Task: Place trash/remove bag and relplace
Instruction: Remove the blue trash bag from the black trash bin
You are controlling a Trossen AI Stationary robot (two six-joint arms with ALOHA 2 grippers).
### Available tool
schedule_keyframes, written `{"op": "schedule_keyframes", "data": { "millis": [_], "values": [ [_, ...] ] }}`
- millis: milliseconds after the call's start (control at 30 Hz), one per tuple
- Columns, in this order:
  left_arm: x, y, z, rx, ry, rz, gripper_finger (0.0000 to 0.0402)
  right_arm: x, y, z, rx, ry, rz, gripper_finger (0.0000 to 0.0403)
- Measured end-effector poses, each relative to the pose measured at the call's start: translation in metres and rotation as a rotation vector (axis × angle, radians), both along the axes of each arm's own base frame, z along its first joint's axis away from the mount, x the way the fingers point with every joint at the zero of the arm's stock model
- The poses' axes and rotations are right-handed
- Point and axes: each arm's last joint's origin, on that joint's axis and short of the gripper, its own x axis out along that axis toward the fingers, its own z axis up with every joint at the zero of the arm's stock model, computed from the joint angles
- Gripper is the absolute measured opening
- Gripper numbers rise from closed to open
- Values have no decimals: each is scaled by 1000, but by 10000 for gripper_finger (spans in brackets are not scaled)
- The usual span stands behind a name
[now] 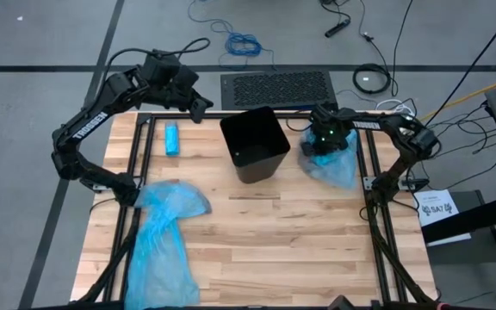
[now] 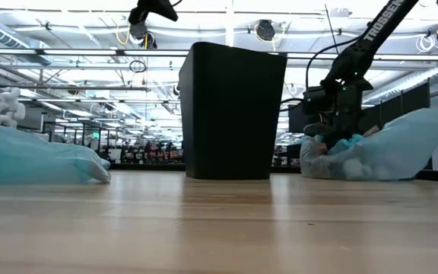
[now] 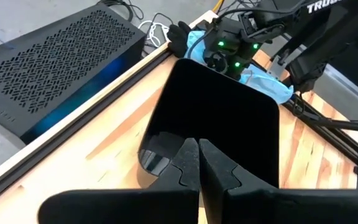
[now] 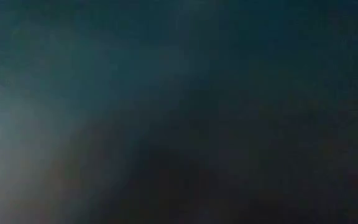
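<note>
High view, centre-right of the frame: one filled light-blue bag [image 1: 341, 165] lies on the desk [image 1: 274, 232] just right of the black bin [image 1: 255, 143]. Trash as such is not clearly seen; in the low view pale lumps show through the bag's [image 2: 386, 156] thin film at the right of the frame, but single scraps cannot be told apart.

Right hand [image 1: 324, 138]: down on the upper end of this bag, buried in the film. Green lights show on its wrist. Whether its fingers are apart or together cannot be told; the right wrist view is dark teal blur only.

Black bin: upright, open mouth, near the middle of the desk's far edge. No liner is visible in it. In the low view it stands at centre frame [image 2: 230, 110]; in the left wrist view its mouth fills the middle [image 3: 219, 134].

Left hand [image 1: 198, 108]: raised above the desk, upper left of the bin, apart from it. Fingers [image 3: 188, 171] pressed together, holding nothing, pointing toward the bin.

Second light-blue bag [image 1: 162, 232]: in a loose mound at lower left of the high view, reaching the near edge of the desk.

Small blue oblong object [image 1: 172, 139]: on the desk at upper left, well apart from both bags.

Perforated dark box [image 1: 276, 87]: on the floor beyond the desk's far edge.
</note>
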Motion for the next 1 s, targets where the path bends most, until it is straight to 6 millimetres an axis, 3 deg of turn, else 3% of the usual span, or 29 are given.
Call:
{"op": "schedule_keyframes", "data": {
  "millis": [267, 667, 1000],
  "values": [
    [9, -8, 4, 36, -31, 12, 0, -14, 15, 36, -60, -10, 58, 136],
    [13, -10, 8, 50, -83, 17, 0, -32, 36, 82, -165, -127, 9, 135],
    [14, -11, 8, 48, -81, 16, 0, -46, 51, 104, -207, -179, -48, 135]
  ]
}}
